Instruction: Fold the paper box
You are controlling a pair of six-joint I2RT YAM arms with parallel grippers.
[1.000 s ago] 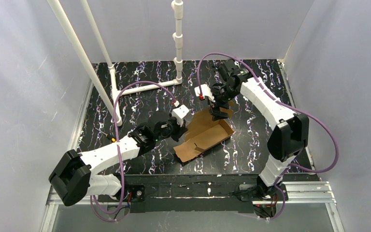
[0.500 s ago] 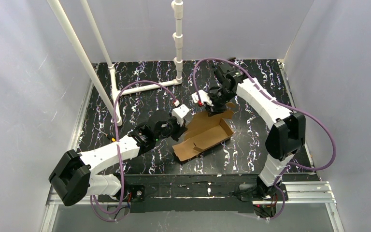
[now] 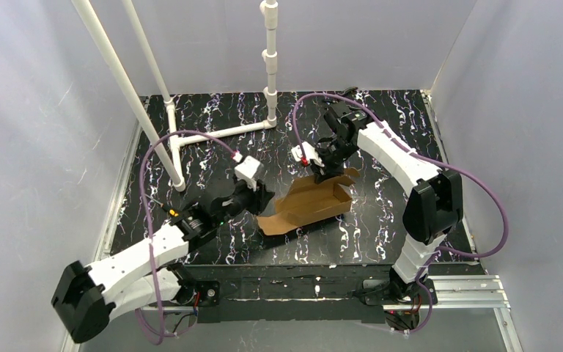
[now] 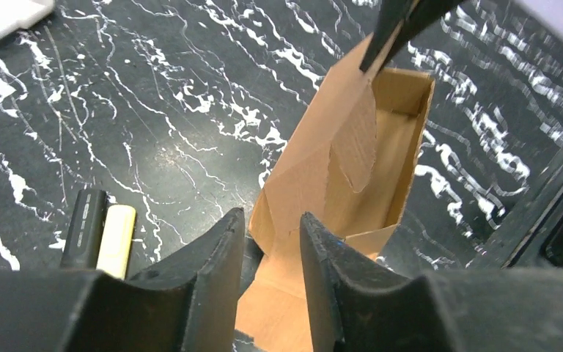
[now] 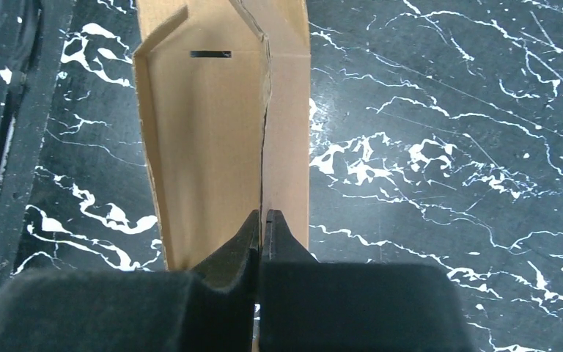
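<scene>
The paper box [image 3: 311, 202] is brown cardboard, lying half formed in the middle of the table with its long walls raised. My right gripper [image 3: 322, 174] is at its far end, shut on the upright side wall; in the right wrist view the right gripper [image 5: 262, 214] pinches the wall's edge of the box [image 5: 205, 147]. My left gripper [image 3: 260, 198] is at the box's near left end. In the left wrist view the left gripper [image 4: 271, 216] stands open, its fingers apart just before the box [image 4: 337, 147] corner, gripping nothing.
A black marker [image 4: 84, 227] and a pale yellow stick [image 4: 117, 238] lie side by side left of the left fingers. A white pipe frame [image 3: 183, 139] and an upright pipe [image 3: 270, 59] stand at the back left. White walls enclose the table.
The right gripper closed on the box's far wall. The left gripper opened and let go, and the left arm drew back leftward. The box's side wall now stands higher.
</scene>
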